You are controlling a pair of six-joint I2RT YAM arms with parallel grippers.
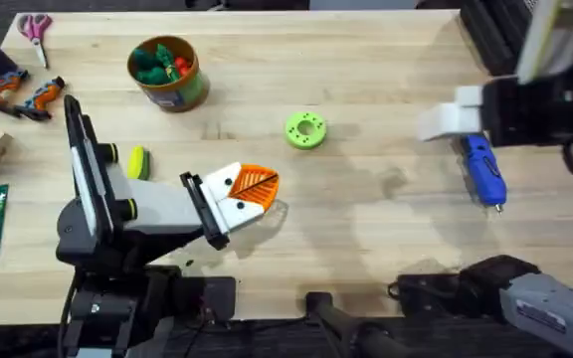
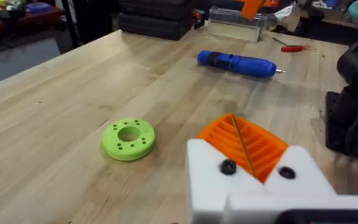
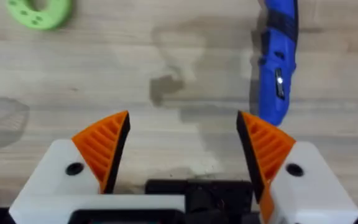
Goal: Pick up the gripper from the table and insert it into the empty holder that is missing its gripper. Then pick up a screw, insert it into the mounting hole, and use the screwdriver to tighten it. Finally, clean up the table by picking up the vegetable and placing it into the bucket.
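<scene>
The left end effector sits low over the light wooden tabletop near its middle, with its 2 orange ribbed pads pressed together and nothing between them, set in their white holder. The right end effector hangs above the tabletop's right side with its 2 orange pads spread wide apart and empty. The blue screwdriver lies flat on the tabletop just beside that end effector, its thin metal tip pointing toward the near edge. A lime-green plastic ring rests flat between the 2 arms, well apart from the screwdriver. The yellow-green vegetable lies on the tabletop close beside the left arm's dark links. The bucket stands upright toward the far left, holding green and red toy items. Pink-handled scissors lie at the far left corner. Whether any screw is on the tabletop cannot be told.
</scene>
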